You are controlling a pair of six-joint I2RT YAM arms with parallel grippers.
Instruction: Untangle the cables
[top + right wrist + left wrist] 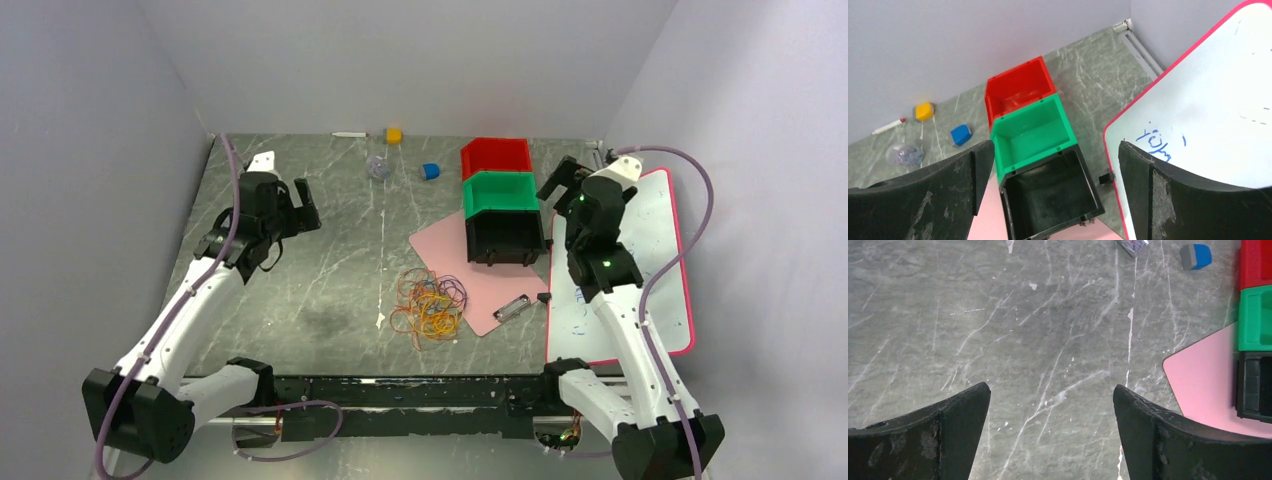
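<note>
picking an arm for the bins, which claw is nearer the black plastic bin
Right. The right claw sits just right of the black plastic bin, by its far corner; the left claw is far off to the bin's left.

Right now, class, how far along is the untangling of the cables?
Done: nothing; the cables lie in one tangle by the pink mat. In hand: nothing; the left gripper and right gripper hang open, empty, apart from it. Left: separating every loop.
</note>
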